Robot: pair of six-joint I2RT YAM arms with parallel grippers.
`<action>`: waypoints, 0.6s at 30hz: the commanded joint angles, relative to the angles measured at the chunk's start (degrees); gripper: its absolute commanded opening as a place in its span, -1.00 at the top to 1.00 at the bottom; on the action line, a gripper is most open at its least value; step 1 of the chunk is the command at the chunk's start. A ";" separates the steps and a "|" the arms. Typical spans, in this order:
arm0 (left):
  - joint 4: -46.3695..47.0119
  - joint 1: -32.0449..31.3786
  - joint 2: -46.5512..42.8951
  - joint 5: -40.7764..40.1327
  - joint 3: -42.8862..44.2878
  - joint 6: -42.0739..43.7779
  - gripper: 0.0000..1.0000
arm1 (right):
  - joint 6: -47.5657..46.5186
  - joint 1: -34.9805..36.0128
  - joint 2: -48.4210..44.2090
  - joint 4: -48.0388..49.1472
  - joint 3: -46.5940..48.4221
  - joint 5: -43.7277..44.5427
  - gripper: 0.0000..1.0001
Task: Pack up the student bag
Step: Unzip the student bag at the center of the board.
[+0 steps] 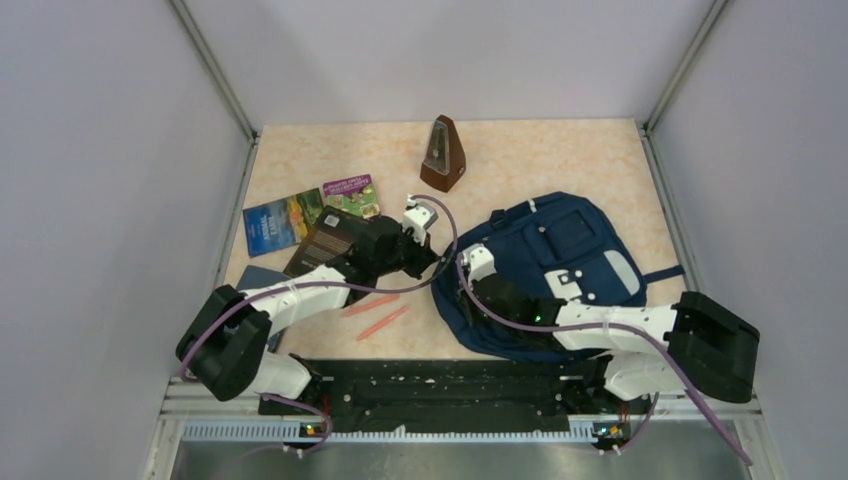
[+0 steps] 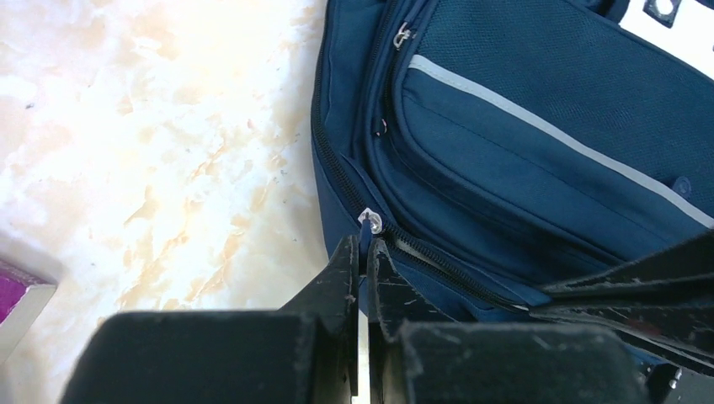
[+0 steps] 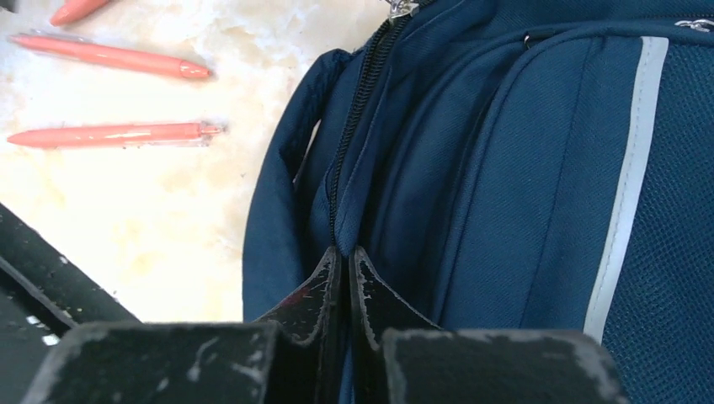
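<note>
So the left tool [image 2: 362, 246] is pinched shut on the zipper pull [image 2: 369, 222] of the bag [image 1: 545, 235] while the right tool [image 3: 345, 254] nips closed on its fabric beside the zip, I'd guess to brace it for unzipping.

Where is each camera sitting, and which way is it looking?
Top camera: sits above and behind the arms, looks down at the table and student bag; both arms and bases show.
Left wrist camera: rides the left arm, looks along the left pincer, shut on the bag's zip pull.
Right wrist camera: looks along the right pincer, pinching the bag's edge, orange pens beyond.
Shared: all three see the bag; top and right wrist see the pens.
</note>
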 commanded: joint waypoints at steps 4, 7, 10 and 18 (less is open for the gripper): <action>4.18 0.45 -2.03 -10.44 0.33 -1.68 1.00 | 0.90 1.39 -7.53 -0.10 1.27 2.32 1.00; 4.55 0.40 -2.14 -12.56 0.97 -2.21 1.00 | 1.20 1.43 -11.17 -1.24 0.98 1.79 1.00; 5.62 0.40 -1.73 -12.60 1.77 -2.77 1.00 | 0.70 1.38 -15.17 -0.96 0.31 -0.20 1.00; 7.13 0.99 1.78 -10.29 5.92 -4.19 1.00 | -1.99 1.41 -25.77 0.97 -0.90 -4.95 1.00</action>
